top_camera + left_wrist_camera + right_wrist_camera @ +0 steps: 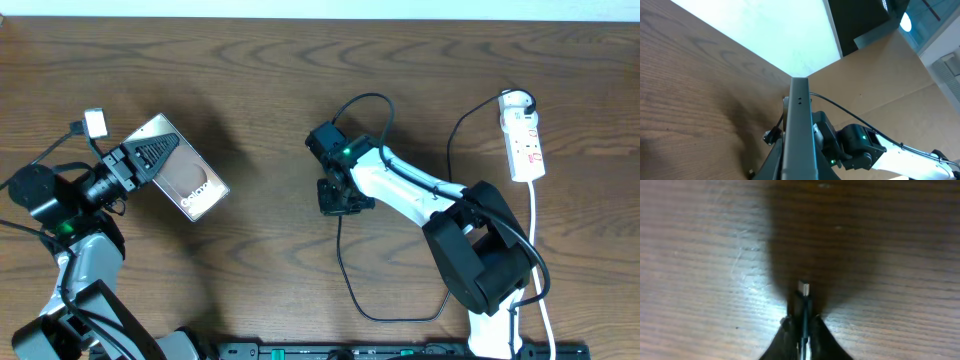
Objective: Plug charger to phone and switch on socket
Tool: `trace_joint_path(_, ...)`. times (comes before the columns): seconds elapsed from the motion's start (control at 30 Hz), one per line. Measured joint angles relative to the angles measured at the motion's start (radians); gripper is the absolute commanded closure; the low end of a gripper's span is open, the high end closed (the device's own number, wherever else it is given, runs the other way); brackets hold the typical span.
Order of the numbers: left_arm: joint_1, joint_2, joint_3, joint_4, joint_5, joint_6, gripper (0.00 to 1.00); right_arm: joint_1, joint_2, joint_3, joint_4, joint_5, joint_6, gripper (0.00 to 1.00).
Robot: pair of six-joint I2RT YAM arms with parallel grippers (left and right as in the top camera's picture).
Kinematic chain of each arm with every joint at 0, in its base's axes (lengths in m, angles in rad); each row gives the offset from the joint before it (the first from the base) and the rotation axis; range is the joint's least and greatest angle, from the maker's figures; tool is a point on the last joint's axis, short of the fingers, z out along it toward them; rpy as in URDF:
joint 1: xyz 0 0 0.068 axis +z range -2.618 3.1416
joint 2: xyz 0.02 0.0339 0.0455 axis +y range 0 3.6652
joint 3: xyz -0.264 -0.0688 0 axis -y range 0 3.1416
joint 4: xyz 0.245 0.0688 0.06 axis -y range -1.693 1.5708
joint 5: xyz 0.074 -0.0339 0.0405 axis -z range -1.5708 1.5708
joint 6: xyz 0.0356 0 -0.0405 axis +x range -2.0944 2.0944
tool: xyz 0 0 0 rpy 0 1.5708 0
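The left end effector is gripping the phone; the right end effector is pinching the charger (metal tip protruding); the socket is lying far right.

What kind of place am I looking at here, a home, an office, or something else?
Probably a robotics lab workbench: a left arm and right arm at a wooden table, a white power strip, and plain brown board panels behind.

Overhead view evenly lit, soft shadows; left wrist glare at top; right wrist dim, blurred
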Motion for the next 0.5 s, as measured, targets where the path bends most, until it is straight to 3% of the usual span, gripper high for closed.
trace_joint_path(0.4,0.000,0.000,0.000,0.000,0.000,0.000,0.93,0.000,0.000,-0.001,0.005,-0.014,0.005,0.99)
trace_joint_path(0.5,0.000,0.000,0.000,0.000,0.000,0.000,0.92,0.000,0.001,-0.001,0.005,-0.016,0.008,0.89)
